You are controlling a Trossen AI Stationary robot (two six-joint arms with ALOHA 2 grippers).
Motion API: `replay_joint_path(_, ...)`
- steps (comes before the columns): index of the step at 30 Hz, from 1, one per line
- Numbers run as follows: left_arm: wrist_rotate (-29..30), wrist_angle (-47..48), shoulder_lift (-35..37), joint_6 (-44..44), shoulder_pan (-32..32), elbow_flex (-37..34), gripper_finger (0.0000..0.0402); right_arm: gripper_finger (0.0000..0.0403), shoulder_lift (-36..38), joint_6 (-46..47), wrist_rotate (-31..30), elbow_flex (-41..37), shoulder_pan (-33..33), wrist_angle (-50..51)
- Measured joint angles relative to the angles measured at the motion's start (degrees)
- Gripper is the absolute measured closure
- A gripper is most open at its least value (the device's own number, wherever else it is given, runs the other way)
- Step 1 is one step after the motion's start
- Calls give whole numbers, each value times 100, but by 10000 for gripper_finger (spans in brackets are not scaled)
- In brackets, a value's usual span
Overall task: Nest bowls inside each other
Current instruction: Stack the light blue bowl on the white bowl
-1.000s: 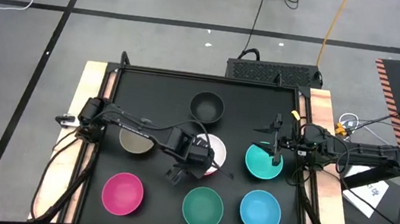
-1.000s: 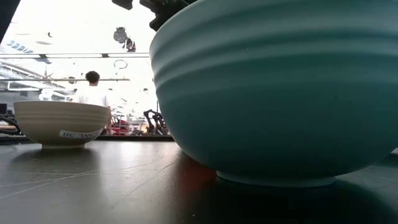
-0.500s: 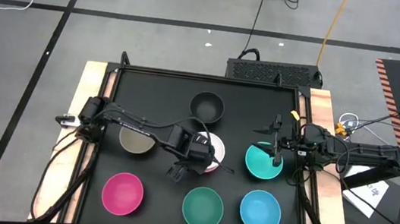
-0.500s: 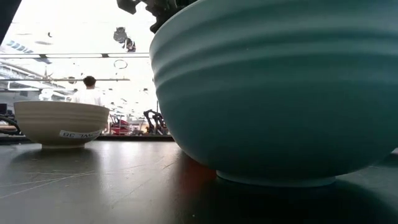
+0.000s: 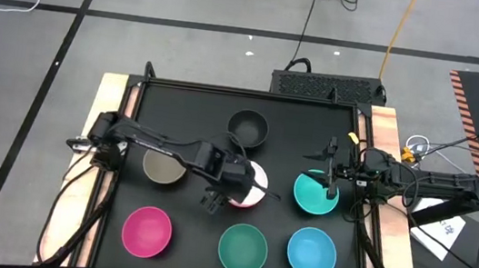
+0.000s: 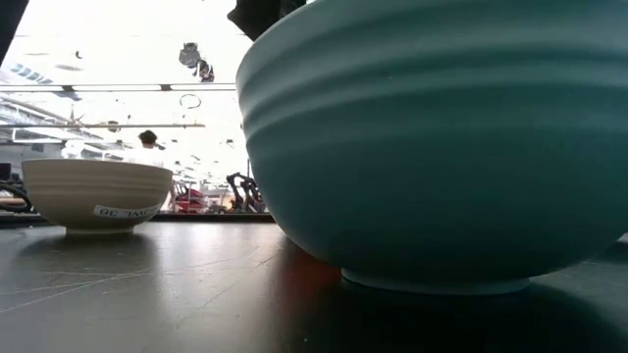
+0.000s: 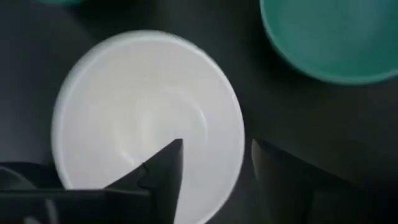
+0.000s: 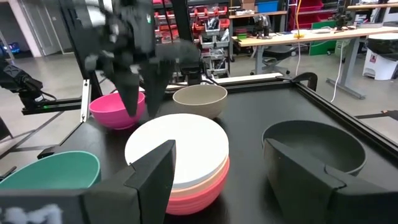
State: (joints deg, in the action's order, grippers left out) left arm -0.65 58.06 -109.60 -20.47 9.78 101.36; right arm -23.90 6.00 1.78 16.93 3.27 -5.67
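- Left gripper (image 5: 218, 193) is over the near rim of the white bowl (image 5: 250, 183) at table centre. In the left wrist view its fingers (image 7: 163, 167) are spread, one over the bowl's inside and one outside the rim; nothing is clamped.
- The white bowl tops a stack: in the right wrist view a peach bowl (image 8: 205, 175) and a red bowl (image 8: 199, 193) sit nested under it. Three bowls done, by my reading.
- Right gripper (image 5: 333, 175) hangs at the far rim of the teal bowl (image 5: 314, 194), fingers apart, holding nothing.
- Singles left on the table (image 5: 196, 115): black bowl (image 5: 247, 128), olive-tan bowl (image 5: 163, 169), magenta bowl (image 5: 147, 232), green bowl (image 5: 243, 249), blue bowl (image 5: 312, 253), plus the teal.
- Estimate: about a third complete; six bowls to go.
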Motion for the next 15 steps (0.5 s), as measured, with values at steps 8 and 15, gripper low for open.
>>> replay_joint_path(8,638,7,1316,227,-2,0,170,167,0,22,0,0,0,-14)
replay_joint_path(15,491,-483,2517,372,94,4,170,167,0,42,-2,0,0,-14)
